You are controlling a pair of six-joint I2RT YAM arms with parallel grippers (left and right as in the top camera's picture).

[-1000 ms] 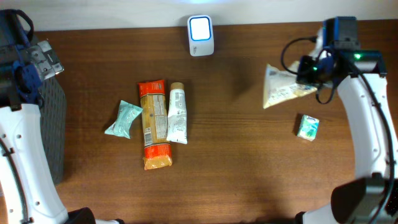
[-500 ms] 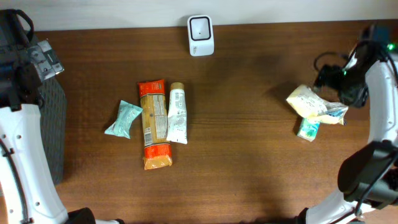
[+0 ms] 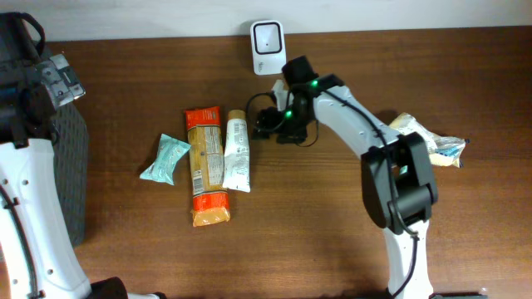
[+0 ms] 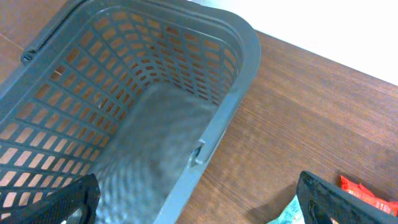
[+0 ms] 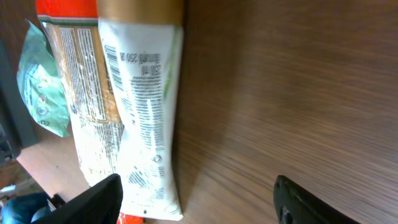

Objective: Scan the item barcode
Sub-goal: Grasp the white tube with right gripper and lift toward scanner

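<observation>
Dark brown wood covers the table [image 3: 332, 232], with a white scanner [image 3: 268, 36] standing at its far edge. Reaching across to the middle, the right gripper [image 3: 261, 126] sits just beside the capped end of a white tube [image 3: 237, 151]; the wrist view shows its jaws wide apart with nothing between them, and the tube's barcode [image 5: 112, 60] facing up. That tube lies against an orange packet [image 3: 205, 166], with a teal pouch [image 3: 165, 159] on the packet's other side. A crumpled bag [image 3: 424, 141] rests well apart on the right. Over a grey basket [image 4: 236, 81], the left gripper [image 4: 199, 208] hangs spread and empty
</observation>
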